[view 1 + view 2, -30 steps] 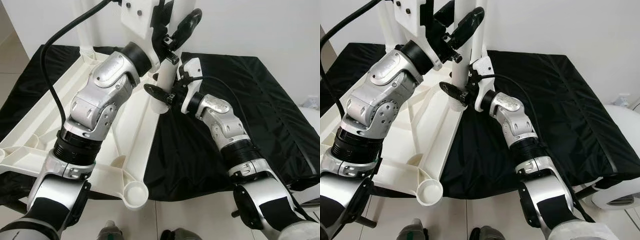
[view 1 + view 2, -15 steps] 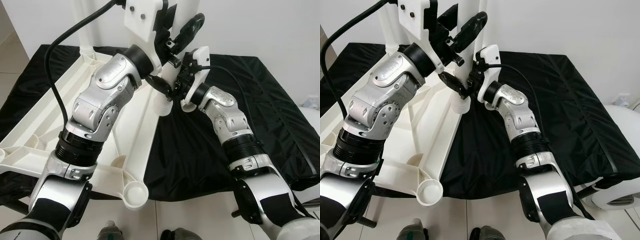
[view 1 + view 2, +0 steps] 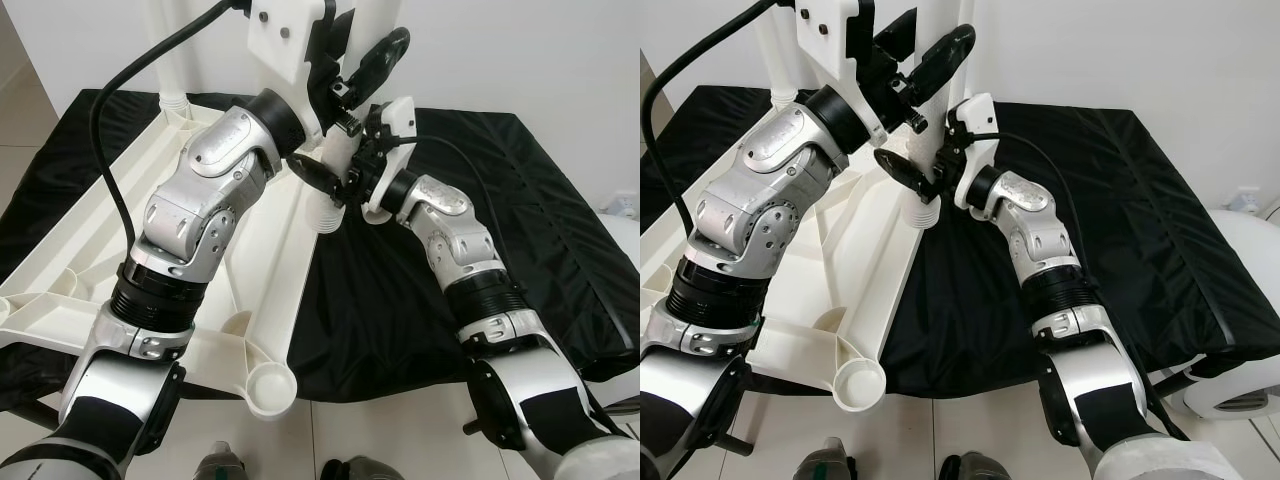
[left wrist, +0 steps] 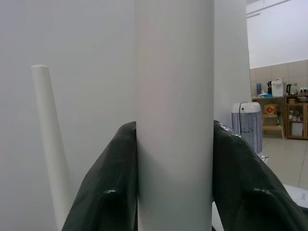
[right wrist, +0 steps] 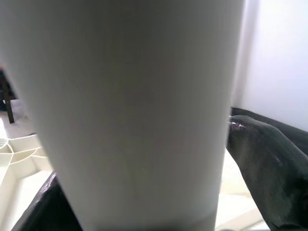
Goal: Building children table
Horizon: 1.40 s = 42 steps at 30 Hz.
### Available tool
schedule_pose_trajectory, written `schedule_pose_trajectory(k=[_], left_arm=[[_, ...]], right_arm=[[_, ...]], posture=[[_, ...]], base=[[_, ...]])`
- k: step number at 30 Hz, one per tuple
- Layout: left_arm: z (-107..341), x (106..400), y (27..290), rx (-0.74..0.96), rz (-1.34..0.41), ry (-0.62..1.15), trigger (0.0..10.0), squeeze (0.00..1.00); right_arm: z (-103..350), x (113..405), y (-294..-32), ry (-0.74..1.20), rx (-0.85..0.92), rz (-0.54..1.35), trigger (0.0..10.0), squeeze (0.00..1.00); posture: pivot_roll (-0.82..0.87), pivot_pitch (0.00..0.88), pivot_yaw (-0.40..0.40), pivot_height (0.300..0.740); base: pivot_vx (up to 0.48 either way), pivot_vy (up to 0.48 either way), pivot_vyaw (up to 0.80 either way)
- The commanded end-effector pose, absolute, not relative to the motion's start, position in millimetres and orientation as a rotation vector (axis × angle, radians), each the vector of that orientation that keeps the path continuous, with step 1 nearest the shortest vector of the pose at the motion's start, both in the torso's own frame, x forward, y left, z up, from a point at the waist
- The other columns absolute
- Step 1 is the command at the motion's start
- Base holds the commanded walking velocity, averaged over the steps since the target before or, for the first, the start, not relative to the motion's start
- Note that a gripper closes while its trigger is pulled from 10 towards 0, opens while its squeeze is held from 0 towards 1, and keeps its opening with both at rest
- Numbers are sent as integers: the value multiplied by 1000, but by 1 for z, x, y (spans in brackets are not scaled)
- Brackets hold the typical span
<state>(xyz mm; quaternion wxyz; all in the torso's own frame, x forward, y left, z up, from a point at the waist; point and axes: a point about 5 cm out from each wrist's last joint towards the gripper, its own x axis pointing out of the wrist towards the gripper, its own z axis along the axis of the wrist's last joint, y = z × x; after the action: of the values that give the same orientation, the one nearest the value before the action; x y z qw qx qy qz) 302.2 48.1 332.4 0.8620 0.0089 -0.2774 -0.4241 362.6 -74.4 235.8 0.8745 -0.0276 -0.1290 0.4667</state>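
upturned white plastic table top (image 3: pixel 70 250) on black cloth (image 3: pixel 500 200) | two white tube legs stand fitted | left gripper (image 4: pixel 174 192) clamps upright white leg (image 4: pixel 174 96); right gripper (image 3: pixel 335 182) fingers astride its threaded base | screwing-in unfinished; remaining sockets unfilled

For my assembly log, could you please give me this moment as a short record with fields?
workpiece: upturned white table frame on a black cloth
leg: white table leg, held upright, clear of the frame's corner sockets
left gripper: fingers closed on the leg, higher up
right gripper: fingers either side of the leg, near its ribbed lower end
other legs: two other upright legs at the far corners
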Motion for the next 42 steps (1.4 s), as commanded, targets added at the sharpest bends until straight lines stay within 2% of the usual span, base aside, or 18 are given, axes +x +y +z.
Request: schedule_pose_trajectory(k=[1,3,4,19,26,27,34,42], left_arm=[[334,299,45,45,-941,-591,10000,0],[334,299,45,45,-941,-591,10000,0],[334,299,45,50,-942,-591,10000,0],[330,297,42,91,-952,-573,10000,0],[326,297,40,39,-973,-552,10000,0],[324,298,40,-17,-976,-543,10000,1000],[330,296,42,-154,-972,-538,10000,1000],[324,298,52,-173,-900,-514,10000,1000]], right_arm=[[230,363,-76,-243,-61,975,8706,0],[230,363,-76,-243,-61,975,8706,0],[229,363,-76,-233,-50,974,0,0],[226,366,-78,-191,-8,946,0,0],[226,368,-81,-190,33,883,0,0],[225,370,-85,-193,50,811,10000,0],[213,375,-95,-173,93,616,10000,0],[203,378,-105,-139,164,452,10000,0]], posture=[[65,0,-66,740],[65,0,-66,740],[67,0,-63,740],[71,0,-66,740],[65,1,-71,740],[60,11,-68,740],[72,7,-56,740],[84,0,-56,740]], base=[[0,0,0],[0,0,0],[0,0,0],[0,0,0],[0,0,0],[0,0,0],[0,0,0],[0,0,0]])
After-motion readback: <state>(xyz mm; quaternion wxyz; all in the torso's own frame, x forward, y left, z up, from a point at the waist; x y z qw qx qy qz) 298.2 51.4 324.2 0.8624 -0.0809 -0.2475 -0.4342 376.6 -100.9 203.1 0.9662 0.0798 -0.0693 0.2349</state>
